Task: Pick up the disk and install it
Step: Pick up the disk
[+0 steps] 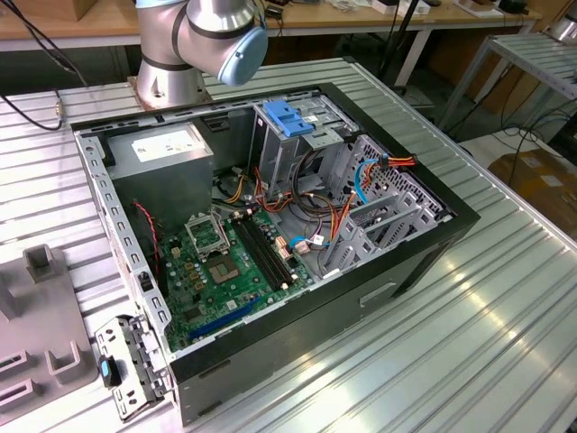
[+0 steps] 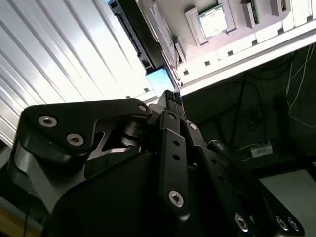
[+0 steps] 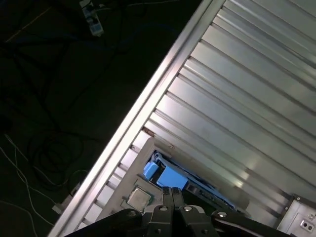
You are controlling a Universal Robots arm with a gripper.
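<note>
Blue-railed disk (image 3: 169,178), part hidden behind hand (image 3: 173,191)

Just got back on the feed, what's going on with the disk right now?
The arm's black gripper hovers well above the hard disk in blue plastic carrier rails. The disk sits in a grey fixture near the edge of the ribbed aluminium table, beside a small square silver chip. The gripper doesn't have hold of it. In the exterior view, the open black computer case lies on the table, and the disk is not yet installed.
</note>
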